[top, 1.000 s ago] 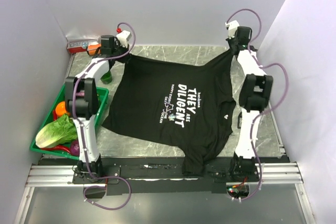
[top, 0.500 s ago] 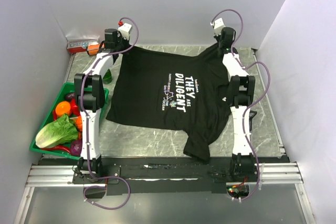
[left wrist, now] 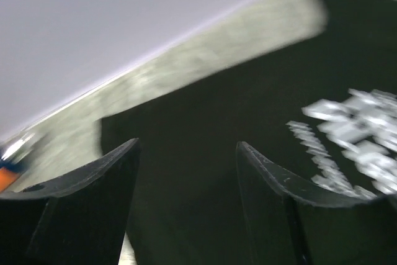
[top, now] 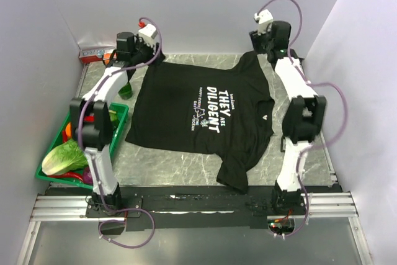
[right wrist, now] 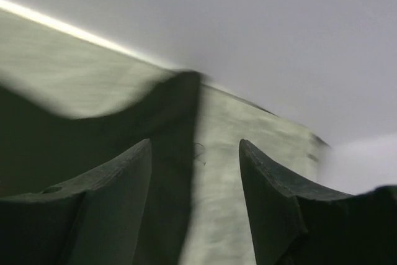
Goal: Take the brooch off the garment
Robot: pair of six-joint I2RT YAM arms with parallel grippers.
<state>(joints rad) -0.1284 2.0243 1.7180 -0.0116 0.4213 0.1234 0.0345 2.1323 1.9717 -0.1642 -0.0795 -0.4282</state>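
The garment (top: 205,116), a black T-shirt with white lettering, lies spread flat on the marble table. A small white spot (top: 265,116) sits on its right side; it is too small to tell whether it is the brooch. My left gripper (top: 153,55) hovers open over the shirt's far left corner. In the left wrist view its fingers (left wrist: 187,147) frame black cloth (left wrist: 205,116) with nothing between them. My right gripper (top: 259,46) is open above the far right corner. The right wrist view shows the gripper (right wrist: 195,144) over the shirt's edge (right wrist: 167,110) and bare table.
A green basket (top: 119,113) of vegetables stands at the left table edge, beside the left arm. A red and white box (top: 93,53) lies in the back left corner, a green item (top: 126,90) near it. Walls close in on three sides.
Both grippers went from shut on the shirt's far corners to open and let the cloth go. The shirt dropped flat, and both wrists lifted away from it.
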